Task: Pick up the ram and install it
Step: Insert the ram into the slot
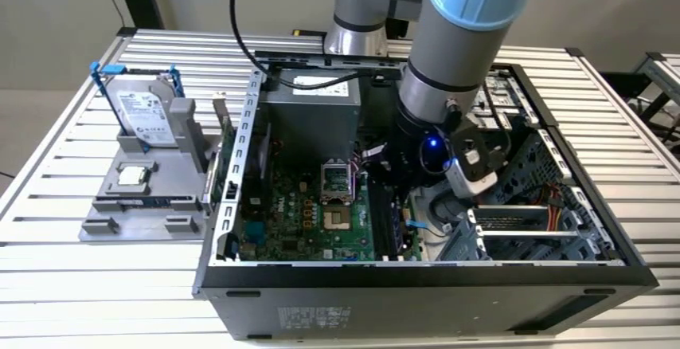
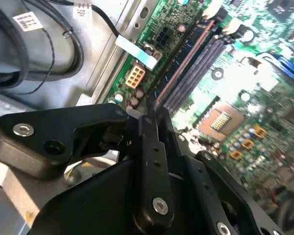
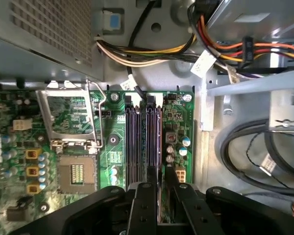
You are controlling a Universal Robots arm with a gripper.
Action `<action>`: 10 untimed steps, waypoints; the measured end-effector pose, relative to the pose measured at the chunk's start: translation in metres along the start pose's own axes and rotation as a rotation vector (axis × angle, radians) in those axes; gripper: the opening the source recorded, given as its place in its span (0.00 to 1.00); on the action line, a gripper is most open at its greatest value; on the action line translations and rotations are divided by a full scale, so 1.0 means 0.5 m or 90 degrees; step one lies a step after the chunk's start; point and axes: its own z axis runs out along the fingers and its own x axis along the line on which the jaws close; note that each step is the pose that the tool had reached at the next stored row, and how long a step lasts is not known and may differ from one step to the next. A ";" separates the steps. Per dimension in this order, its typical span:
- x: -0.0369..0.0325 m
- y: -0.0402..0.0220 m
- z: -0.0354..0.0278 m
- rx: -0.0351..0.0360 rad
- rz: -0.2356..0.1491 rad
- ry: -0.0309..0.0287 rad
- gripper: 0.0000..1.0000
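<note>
The job looks well along but not visibly finished: the ram [image 2: 183,63] is off its holder and down inside the computer case [image 1: 425,273]. It is seen edge-on as a thin brownish strip lying along the memory slots [image 3: 137,142], on the side nearest the board's edge. The gripper [image 2: 154,115] appears clamped on one end of the strip, its black fingers [image 3: 143,196] drawn close around it in both wrist views. In the exterior view the arm [image 1: 447,70] reaches into the case at about 3 o'clock from the CPU socket [image 1: 338,180]. The hard drive [image 1: 143,114] stands on the table [image 1: 64,285] out at 9 o'clock. What seems left is seating and release. Whether the stick's lower edge has entered the slot is hidden, and the arm's wrist covers the contact in the exterior view.
</note>
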 end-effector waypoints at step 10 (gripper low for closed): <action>0.000 0.000 -0.027 -0.0002 -0.001 0.0001 0.00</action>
